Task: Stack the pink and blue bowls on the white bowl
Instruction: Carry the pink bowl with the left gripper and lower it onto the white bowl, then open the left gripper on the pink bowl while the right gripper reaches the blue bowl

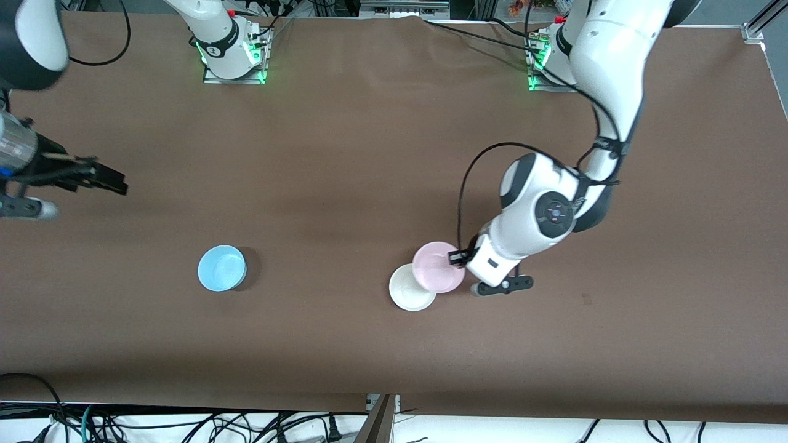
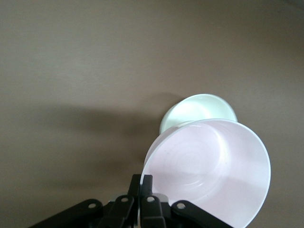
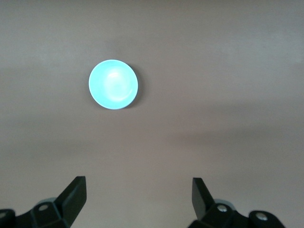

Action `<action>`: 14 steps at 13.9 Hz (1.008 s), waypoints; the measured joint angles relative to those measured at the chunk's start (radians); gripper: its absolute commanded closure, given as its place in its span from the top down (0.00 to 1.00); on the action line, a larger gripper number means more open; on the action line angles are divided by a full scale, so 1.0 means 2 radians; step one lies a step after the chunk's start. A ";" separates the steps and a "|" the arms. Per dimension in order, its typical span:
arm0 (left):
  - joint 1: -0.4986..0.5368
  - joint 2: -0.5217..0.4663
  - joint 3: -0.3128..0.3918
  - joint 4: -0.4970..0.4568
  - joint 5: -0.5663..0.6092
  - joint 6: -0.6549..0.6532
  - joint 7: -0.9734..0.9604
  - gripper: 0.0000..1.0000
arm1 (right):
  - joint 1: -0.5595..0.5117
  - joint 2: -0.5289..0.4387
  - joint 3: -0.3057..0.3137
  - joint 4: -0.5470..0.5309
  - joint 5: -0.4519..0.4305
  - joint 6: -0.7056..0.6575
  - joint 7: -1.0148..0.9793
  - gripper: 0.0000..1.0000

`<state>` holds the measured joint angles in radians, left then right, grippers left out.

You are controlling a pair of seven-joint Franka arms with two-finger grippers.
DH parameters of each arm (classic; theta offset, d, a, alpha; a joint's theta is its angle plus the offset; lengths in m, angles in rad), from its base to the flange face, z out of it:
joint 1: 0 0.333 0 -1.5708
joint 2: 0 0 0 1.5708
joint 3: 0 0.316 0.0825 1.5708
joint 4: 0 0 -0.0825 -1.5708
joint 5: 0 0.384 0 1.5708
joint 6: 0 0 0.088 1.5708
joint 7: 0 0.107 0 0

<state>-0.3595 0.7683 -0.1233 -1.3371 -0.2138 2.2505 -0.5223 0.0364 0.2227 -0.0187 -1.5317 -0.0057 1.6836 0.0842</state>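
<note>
Pale pink bowl [image 1: 437,265], plain white bowl [image 1: 410,290], sky-blue bowl [image 1: 221,267] — last two on brown table [image 1: 345,160], pink one held above it.

Even overhead light, soft shadows; wrist views perhaps slightly hazy.

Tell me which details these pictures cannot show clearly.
- Round white plastic bowl: partly covered by the held pale pink plastic bowl in the front and left wrist views.
- Left end effector: fingertips hidden by the pink rim.
- Right end effector: cut off by the front view's edge.

pink bowl [image 1: 437,266] tilted, overlapping white bowl [image 1: 409,290] rim – blue bowl [image 1: 221,267] upright, well apart toward right arm's end
</note>
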 measured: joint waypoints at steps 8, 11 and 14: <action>-0.021 0.067 0.002 0.070 0.000 0.013 -0.009 0.00 | 0.052 0.120 0.002 -0.003 0.000 0.123 0.056 0.98; -0.022 0.076 0.004 0.072 0.000 0.025 -0.009 0.00 | 0.080 0.161 0.002 -0.004 0.000 0.181 0.076 0.98; -0.022 0.079 0.005 0.072 0.000 0.026 -0.009 0.00 | 0.087 0.203 0.002 -0.013 0.000 0.241 0.077 0.98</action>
<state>-0.4033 0.9269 -0.1137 -1.1937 -0.2138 2.3018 -0.5405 0.2105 0.6277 -0.0140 -1.5575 -0.0053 2.1658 0.2391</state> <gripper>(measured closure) 0.969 0.022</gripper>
